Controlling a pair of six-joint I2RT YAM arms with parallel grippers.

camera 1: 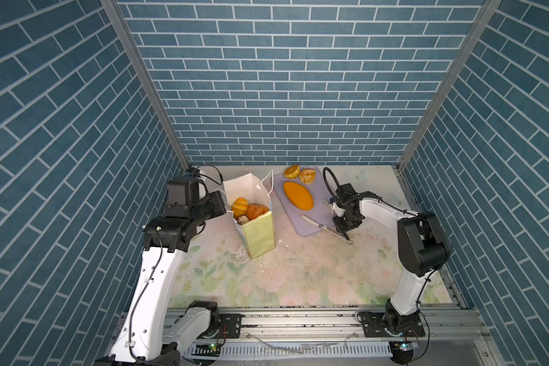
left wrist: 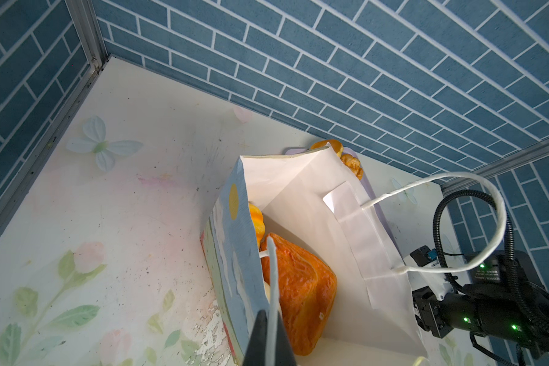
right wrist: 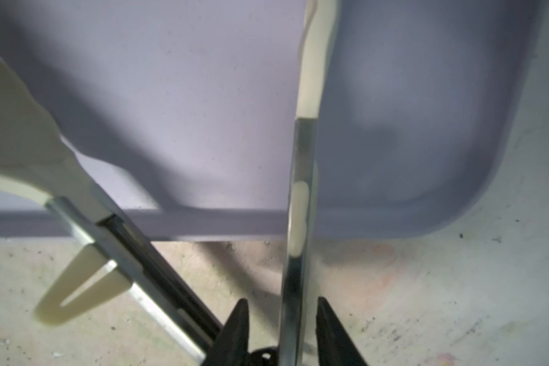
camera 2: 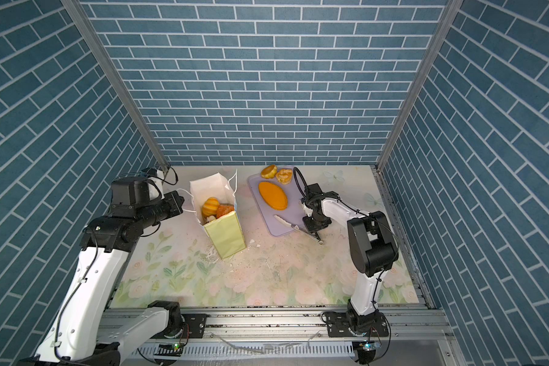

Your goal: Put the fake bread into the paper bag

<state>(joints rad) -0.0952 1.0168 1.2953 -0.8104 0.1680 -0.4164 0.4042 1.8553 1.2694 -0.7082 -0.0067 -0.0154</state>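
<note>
- Bread: a striped bun (camera 1: 240, 206) and a croissant (camera 1: 257, 211) sit inside the paper bag (camera 1: 260, 234); an oval loaf (camera 1: 298, 195), a round bun (camera 1: 292, 171) and a twisted pastry (camera 1: 307, 176) lie on the lavender tray (camera 1: 308, 229).
- Location: the bag stands upright around the middle of the table's depth, left of centre, just beside the tray.
- Left arm: the left gripper (left wrist: 270, 317) is clamped on the bag's cord handle (left wrist: 271, 275).
- Right arm: the right gripper (right wrist: 282, 300) has its jaws narrowly apart, straddling one arm of the tongs (camera 1: 317, 224) at the tray's near edge.
</note>
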